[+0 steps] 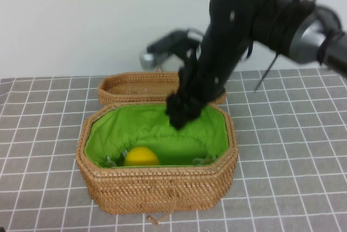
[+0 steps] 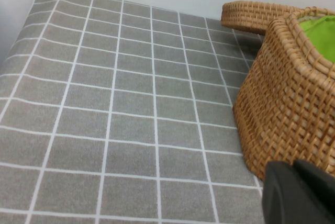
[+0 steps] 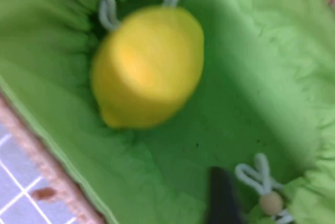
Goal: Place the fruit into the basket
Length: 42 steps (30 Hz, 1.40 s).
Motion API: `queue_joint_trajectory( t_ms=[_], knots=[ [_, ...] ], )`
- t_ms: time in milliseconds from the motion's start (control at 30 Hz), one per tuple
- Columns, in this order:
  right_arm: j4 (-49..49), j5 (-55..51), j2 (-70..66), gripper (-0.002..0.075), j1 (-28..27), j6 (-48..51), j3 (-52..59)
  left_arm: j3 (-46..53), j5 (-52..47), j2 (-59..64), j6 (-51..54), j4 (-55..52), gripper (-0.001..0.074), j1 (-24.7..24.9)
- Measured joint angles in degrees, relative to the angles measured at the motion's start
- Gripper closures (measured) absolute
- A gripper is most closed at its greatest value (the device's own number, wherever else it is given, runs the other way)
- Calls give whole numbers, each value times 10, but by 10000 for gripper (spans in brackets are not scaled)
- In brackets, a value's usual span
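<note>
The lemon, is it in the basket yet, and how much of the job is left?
Done: the lemon lies on the green lining inside the basket, held by nothing. In hand: the right gripper hangs above the basket's far side, empty. The left gripper sits well away from the basket. Left: probably only pulling the right arm clear.

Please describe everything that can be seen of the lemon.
The lemon is smooth, bright yellow and oval, with a small pointed end. It lies on its side on the green lining inside the basket, near the front wall, left of the middle. Only the lining touches it. The right gripper hangs above the basket, apart from the lemon. The left gripper is outside, well away from the basket.
</note>
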<state>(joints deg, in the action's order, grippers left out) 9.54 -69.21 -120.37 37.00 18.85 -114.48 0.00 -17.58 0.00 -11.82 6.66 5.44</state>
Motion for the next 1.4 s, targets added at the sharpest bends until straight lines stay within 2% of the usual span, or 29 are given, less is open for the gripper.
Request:
queue_joint_trajectory(
  t_ms=[100, 167, 267, 367, 500, 833, 967, 1133, 1400],
  knots=[
    [-20, -6, 3, 546, 0, -10, -68, 0, 0, 0, 0, 0, 738, 0],
    [-47, -7, 18, 642, 0, -32, -98, 0, 0, 0, 0, 0, 738, 0],
    [-95, -8, 61, 700, -2, -46, -120, 0, 0, 1, 0, 0, 738, 0],
    [-143, -9, 126, 717, -2, -66, -120, 0, -1, 1, 0, 0, 738, 0],
    [-151, 21, 207, 722, -2, -71, -81, 0, -2, 0, 0, 0, 737, 0],
    [-119, 165, 375, 723, -2, -70, 207, 0, -2, 0, 0, 0, 738, 0],
    [-69, 119, 412, 723, -2, -97, 249, 0, -2, 0, 0, 0, 738, 0],
    [-62, 29, 402, 723, -2, -95, 251, 0, -2, 0, 0, 0, 737, 0],
    [-124, 36, 385, 723, -2, -60, 254, 0, -2, 0, 1, -1, 738, 0]
  ],
)
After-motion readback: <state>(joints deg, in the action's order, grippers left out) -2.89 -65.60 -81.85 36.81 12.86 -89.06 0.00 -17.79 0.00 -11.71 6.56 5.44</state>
